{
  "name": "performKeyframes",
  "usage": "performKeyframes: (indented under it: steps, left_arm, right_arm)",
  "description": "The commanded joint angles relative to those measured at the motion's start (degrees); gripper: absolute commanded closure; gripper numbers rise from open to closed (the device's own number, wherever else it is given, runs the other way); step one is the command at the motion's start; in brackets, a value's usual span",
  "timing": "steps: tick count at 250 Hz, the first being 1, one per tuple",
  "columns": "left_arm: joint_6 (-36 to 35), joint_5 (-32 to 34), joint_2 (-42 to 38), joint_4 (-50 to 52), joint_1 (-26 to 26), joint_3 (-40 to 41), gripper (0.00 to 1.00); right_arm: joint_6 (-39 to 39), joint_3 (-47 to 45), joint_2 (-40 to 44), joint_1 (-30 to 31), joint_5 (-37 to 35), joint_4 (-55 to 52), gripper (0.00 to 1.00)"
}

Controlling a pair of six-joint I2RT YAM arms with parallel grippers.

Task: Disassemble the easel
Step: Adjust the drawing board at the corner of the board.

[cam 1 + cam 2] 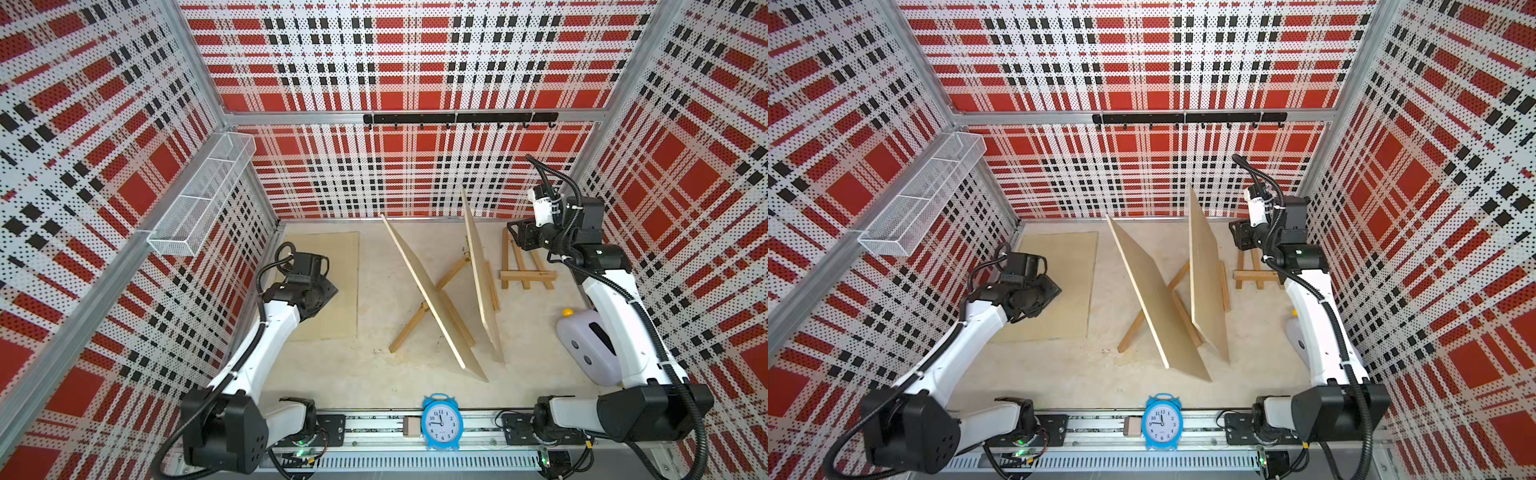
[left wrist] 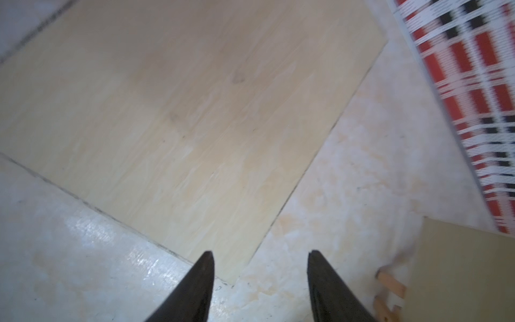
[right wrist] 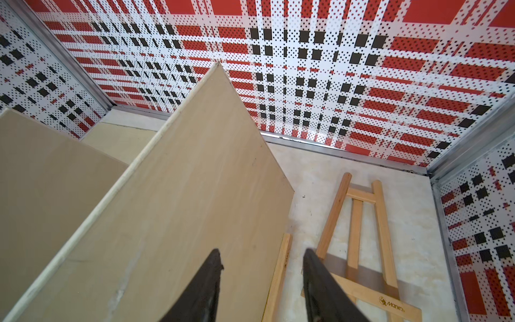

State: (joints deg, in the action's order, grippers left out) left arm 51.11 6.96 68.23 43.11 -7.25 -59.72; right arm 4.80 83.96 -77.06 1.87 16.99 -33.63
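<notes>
Open and empty: left tool [image 2: 260,253] over a flat board [image 2: 195,111] on the counter [image 2: 69,251]. Open and empty too: right tool [image 3: 262,251] over a small easel [image 3: 359,223] lying flat at the back. In the middle, two more easels [image 1: 409,328] holding boards [image 1: 1149,299].

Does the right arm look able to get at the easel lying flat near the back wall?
Probably yes. The right gripper hangs open over the flat easel, which has nothing on it. The propped board stands close beside it, so that side looks tight.
</notes>
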Motion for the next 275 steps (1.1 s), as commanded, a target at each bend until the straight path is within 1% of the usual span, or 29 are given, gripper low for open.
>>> performKeyframes:
  steps: [1,13,27,51,72,95,120,149,168,181,192,223,249,275]
  left_arm:
    - [-3.8,5.9,-1.5,4.5,1.1,-5.2,0.51]
    - [-5.5,6.1,-0.1,5.7,3.3,-6.8,0.53]
    - [-8.1,3.9,2.9,5.8,6.4,-8.4,0.56]
    - [-11.3,3.7,9.8,4.9,8.2,-11.7,0.54]
    - [-13.9,3.9,17.6,4.6,9.5,-17.2,0.52]
    - [-17.4,5.4,27.7,6.3,10.6,-26.5,0.51]
    - [-20.5,5.9,39.6,10.2,12.2,-39.3,0.49]
    - [-22.7,6.9,51.1,15.4,14.1,-54.2,0.45]
    - [-23.1,7.3,57.3,16.1,15.6,-60.1,0.43]
    - [-22.7,6.7,60.4,16.7,16.7,-63.8,0.42]
    - [-22.1,6.4,63.2,17.4,17.6,-66.7,0.42]
    - [-20.1,6.7,68.2,16.6,19.4,-70.8,0.39]
    - [-17.7,4.9,70.3,13.6,21.1,-70.5,0.38]
    - [-14.8,4.0,71.8,11.8,22.5,-69.6,0.38]
  right_arm:
    - [-0.7,2.0,-0.8,0.0,1.8,2.2,0.50]
    - [-0.9,1.8,-0.6,0.0,2.0,2.6,0.50]
    - [-1.1,1.6,-0.5,0.0,2.0,3.0,0.50]
    - [-1.0,1.4,-0.4,0.0,2.2,3.2,0.50]
    - [-0.6,1.1,0.0,0.0,2.7,3.7,0.50]
    - [-1.8,-0.7,1.0,0.0,3.4,6.4,0.50]
    - [-3.3,-1.9,1.9,0.0,4.7,8.0,0.50]
    - [-3.7,-0.8,2.0,0.0,4.0,5.7,0.50]
    - [-4.2,-1.5,2.7,0.0,1.6,6.0,0.50]
    - [-5.9,-1.1,2.7,0.0,-0.5,5.8,0.50]
    - [-7.4,-0.2,2.4,0.0,-1.0,5.0,0.50]
    - [-9.0,-0.4,2.2,0.0,-1.9,5.5,0.51]
    - [-10.8,-1.3,2.1,0.0,-3.8,5.4,0.51]
    - [-13.0,-4.4,3.3,0.0,-4.4,7.7,0.51]
